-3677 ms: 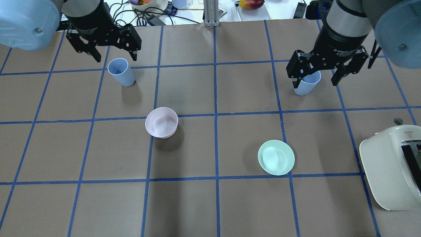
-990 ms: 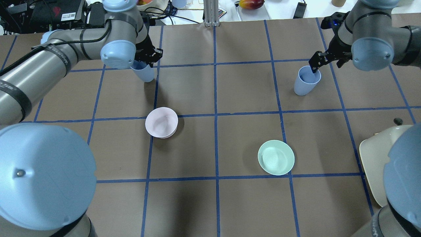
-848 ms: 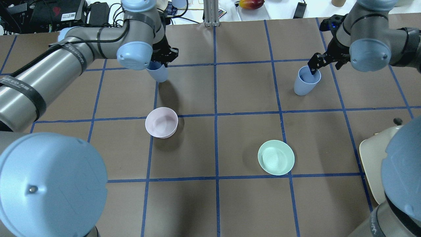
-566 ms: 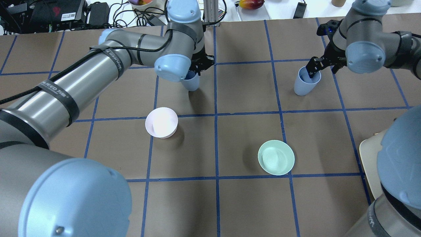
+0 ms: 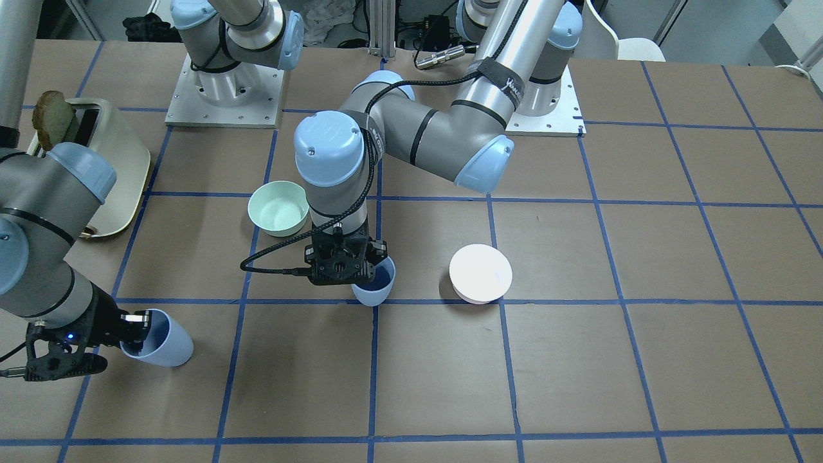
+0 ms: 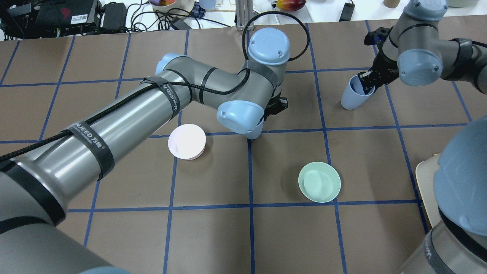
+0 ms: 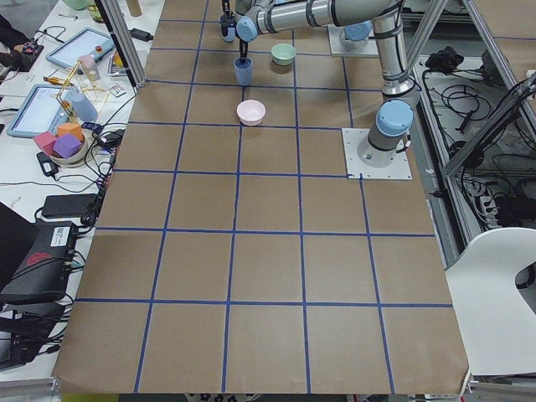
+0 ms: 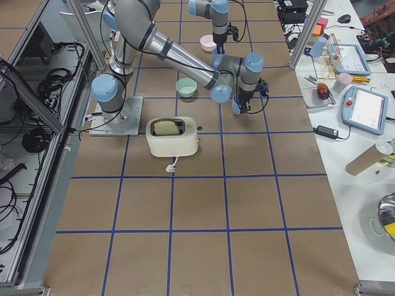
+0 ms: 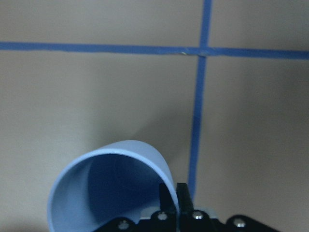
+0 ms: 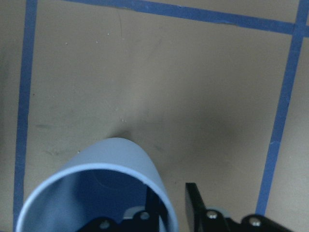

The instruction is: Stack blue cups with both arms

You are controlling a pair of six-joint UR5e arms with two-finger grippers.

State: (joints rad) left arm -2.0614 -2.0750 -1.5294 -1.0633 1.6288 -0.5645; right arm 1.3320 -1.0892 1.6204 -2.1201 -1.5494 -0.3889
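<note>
Two pale blue cups, each with one gripper at the rim. My left gripper (image 5: 366, 265) is shut on the left blue cup (image 5: 375, 289) near the table's middle, over a crossing of blue tape lines. In the left wrist view its fingertips (image 9: 168, 193) clamp the wall of that cup (image 9: 111, 188). In the overhead view the wrist hides most of this cup (image 6: 258, 132). My right gripper (image 6: 366, 83) is closing on the rim of the right blue cup (image 6: 350, 98), which is tilted at the far right. The right wrist view shows one fingertip inside that cup (image 10: 96, 193) and the other clear of its wall.
A pale pink bowl (image 6: 187, 141) sits just left of the left cup. A mint-green bowl (image 6: 319, 182) sits nearer the robot, right of centre. A cream toaster (image 5: 103, 173) holding toast stands at the right arm's side. Cables and clutter line the far edge.
My left arm has carried its cup from the far left to the table's middle. My right gripper has come down to its cup's rim, and that cup now leans over more.
</note>
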